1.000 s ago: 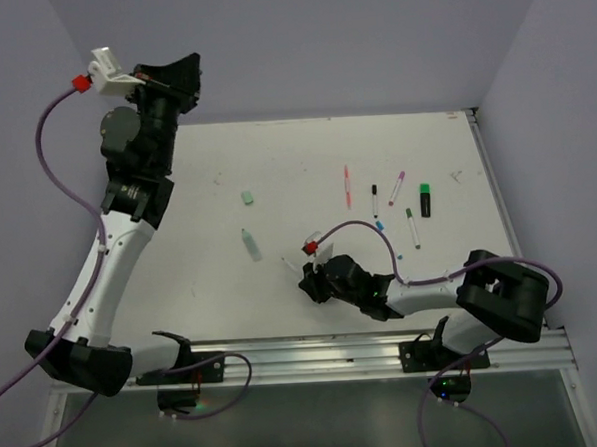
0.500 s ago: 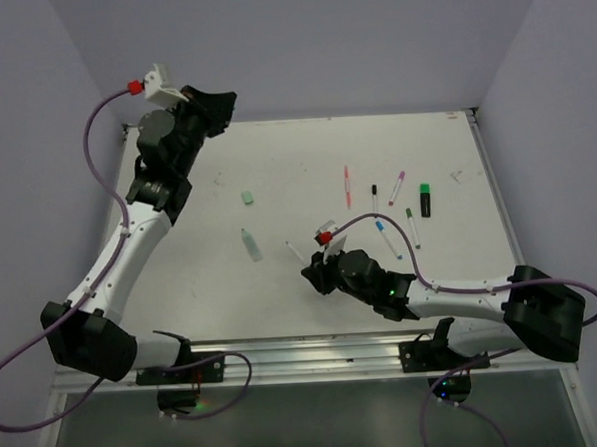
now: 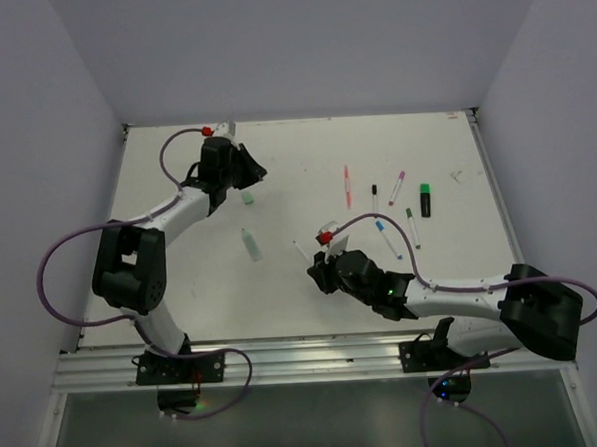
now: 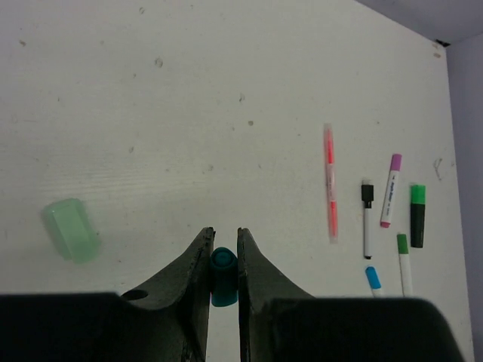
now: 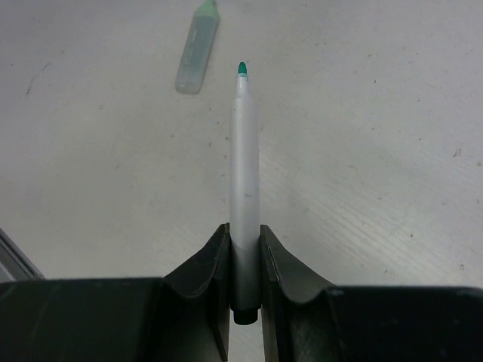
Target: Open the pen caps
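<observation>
Teal cap [image 4: 223,270] is held pinched in the left gripper [image 4: 224,235], now swung down low over the table [image 4: 226,90]; its bared white pen [image 5: 245,173] is clamped by the right gripper [image 5: 245,230], so release is expected.

White work table in a pale lilac alcove, viewed from above

The table [image 3: 295,154] has a matt white top flecked with small dark specks and scuffs, and a thin raised strip [image 3: 493,188] runs along its right side. Three plain lilac walls enclose it: a back wall [image 3: 299,43], a left wall [image 3: 29,147] and a right wall [image 3: 567,89]. A ribbed aluminium rail [image 3: 315,355] runs along the near edge, with a dark glossy panel [image 3: 319,423] below it. The light is soft and even, casting only faint shadows.
</observation>
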Robot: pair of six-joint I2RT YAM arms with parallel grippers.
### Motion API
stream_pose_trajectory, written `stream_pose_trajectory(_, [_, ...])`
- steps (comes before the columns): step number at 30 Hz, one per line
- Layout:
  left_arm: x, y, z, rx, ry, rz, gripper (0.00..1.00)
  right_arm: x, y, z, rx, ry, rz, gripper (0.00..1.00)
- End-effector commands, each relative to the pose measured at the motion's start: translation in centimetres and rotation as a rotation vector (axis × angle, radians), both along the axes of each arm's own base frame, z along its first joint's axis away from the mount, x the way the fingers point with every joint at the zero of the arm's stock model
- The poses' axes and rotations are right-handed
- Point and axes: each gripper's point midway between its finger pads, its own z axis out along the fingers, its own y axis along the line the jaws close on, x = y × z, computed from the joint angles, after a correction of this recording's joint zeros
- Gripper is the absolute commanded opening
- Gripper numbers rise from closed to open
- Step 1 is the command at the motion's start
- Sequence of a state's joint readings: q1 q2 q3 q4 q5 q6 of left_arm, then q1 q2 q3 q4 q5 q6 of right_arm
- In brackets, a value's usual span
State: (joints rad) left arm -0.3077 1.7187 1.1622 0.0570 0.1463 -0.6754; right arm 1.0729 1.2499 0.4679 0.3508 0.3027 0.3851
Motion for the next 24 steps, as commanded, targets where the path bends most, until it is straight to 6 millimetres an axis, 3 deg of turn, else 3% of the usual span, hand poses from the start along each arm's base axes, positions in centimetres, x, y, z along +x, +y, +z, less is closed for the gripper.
stream_pose_trajectory(1, [0.4,0.6,-1.9,0.05,0.008,0.005,0.06,1.1,0.6,1.0,0.022,-0.016,-0.042,0.0])
stream_pose_trajectory(6, [0.7,2.3,-4.6,0.143,0.056,0.064,0.06,1.4,0.9,0.4,0.013,-0.004,-0.054,0.0])
stream_pose_trajectory(13, [1.7,1.8,-7.4,0.16,0.105,0.053,0.08,1.7,1.5,-0.3,-0.001,0.006,-0.062,0.0])
stream_pose_trajectory(24, [3.6,2.6,-9.7,0.217,0.138,0.115,0.14,2.0,1.9,-1.0,-0.016,0.018,-0.064,0.0])
